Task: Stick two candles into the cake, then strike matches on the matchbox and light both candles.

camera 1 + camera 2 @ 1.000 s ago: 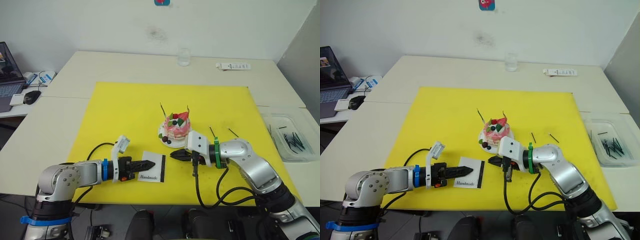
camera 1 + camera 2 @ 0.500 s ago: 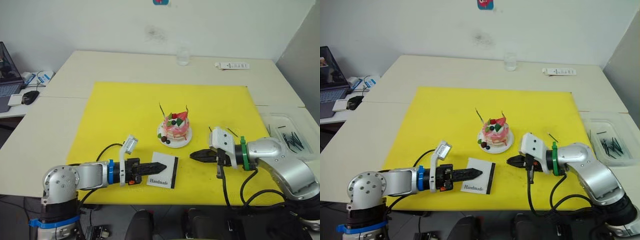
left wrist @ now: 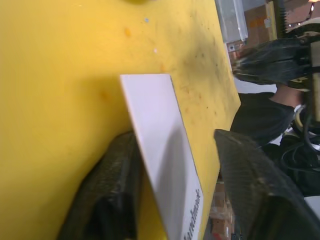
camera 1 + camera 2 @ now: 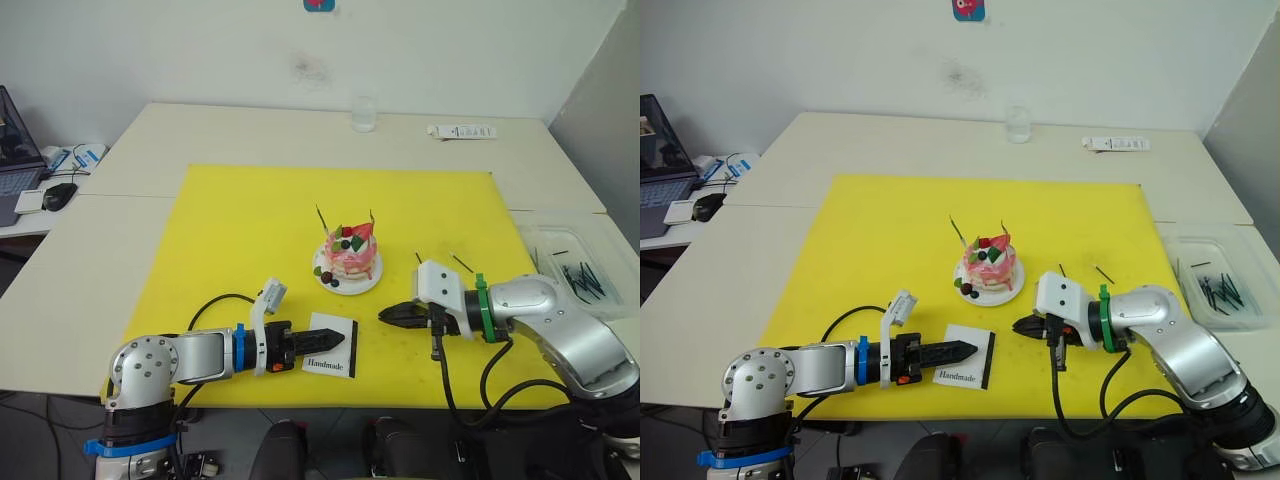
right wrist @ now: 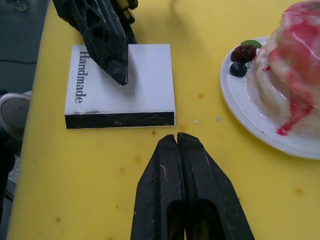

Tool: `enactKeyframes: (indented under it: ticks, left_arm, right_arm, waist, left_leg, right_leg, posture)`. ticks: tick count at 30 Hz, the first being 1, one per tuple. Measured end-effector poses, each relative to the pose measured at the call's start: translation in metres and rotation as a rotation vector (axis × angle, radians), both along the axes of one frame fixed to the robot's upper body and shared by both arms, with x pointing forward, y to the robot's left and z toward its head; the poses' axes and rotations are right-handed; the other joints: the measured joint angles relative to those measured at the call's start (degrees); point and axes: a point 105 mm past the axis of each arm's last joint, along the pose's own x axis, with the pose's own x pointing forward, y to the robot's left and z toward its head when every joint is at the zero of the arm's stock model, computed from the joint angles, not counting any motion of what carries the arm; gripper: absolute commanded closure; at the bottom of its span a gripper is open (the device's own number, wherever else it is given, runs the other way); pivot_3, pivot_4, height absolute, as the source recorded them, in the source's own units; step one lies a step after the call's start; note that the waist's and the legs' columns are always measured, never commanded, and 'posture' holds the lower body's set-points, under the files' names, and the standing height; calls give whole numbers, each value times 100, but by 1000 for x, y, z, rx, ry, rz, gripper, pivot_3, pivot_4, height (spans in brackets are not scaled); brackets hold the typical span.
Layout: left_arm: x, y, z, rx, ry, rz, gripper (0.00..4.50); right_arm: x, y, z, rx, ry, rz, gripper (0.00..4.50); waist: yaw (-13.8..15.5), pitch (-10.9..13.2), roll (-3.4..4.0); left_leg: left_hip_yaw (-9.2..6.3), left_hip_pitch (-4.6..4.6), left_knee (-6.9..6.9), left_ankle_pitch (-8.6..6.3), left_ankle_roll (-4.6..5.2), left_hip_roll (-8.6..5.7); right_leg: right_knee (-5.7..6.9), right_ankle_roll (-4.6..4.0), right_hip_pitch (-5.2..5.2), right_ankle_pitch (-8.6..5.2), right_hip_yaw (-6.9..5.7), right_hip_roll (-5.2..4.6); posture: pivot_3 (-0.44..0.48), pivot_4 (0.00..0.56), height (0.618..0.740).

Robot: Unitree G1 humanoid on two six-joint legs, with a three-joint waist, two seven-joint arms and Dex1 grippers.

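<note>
1. Pale tables against a white wall, yellow mat (image 4: 250, 220) spread on top.
2. Left gripper (image 4: 334, 342) open, fingers straddling the matchbox (image 5: 120, 100) near the mat's front edge.
3. Right gripper (image 5: 177, 139) pressed closed, seemingly empty, just beside the box's black strip.
4. Two candles (image 4: 320, 215) already upright in the cake (image 4: 349, 258); no flame visible.
5. Striking and lighting apparently left; matches (image 4: 462, 264) lying beyond the right gripper.

- The cake (image 4: 350, 256): small, round, pink, topped with a strawberry, dark berries and a green leaf; upright on a small white plate on the yellow mat
- The candles (image 4: 322, 218): two thin sticks standing in the cake, one at each side, leaning slightly
- The matchbox (image 5: 120, 86): flat, white, "Handmade" printed, black strip along one edge; lying near the cake
- The matches (image 4: 462, 264): two short dark sticks lying on the mat, right of the cake
</note>
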Motion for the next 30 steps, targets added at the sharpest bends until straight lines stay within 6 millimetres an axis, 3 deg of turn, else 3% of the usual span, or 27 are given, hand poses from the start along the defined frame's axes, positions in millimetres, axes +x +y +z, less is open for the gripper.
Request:
enactKeyframes:
  ticks: [7,13,30]
  left_arm:
    - [1,1,0,-2,10,-3,1359]
    - [1,2,-1,-8,14,0,1359]
    - [2,3,-5,-9,16,17,1359]
  right_arm:
    - [6,2,-28,-105,2,9,4500]
    - [2,18,-31,-77,8,70,4500]
    - [3,35,-37,-29,28,132,4500]
  waist:
    - [-3,0,0]
    - [-4,-1,0]
    - [-27,-2,1]
  left_leg:
    - [1,4,0,1,0,0]
    - [-2,6,-1,1,0,3]
    - [-3,56,-6,0,-1,6]
  right_leg:
    - [1,-2,1,5,5,4]
    - [2,-2,2,5,2,8]
    - [-1,-9,52,1,2,6]
  posture:
    - [0,150,740]
    - [0,150,740]
    - [0,150,740]
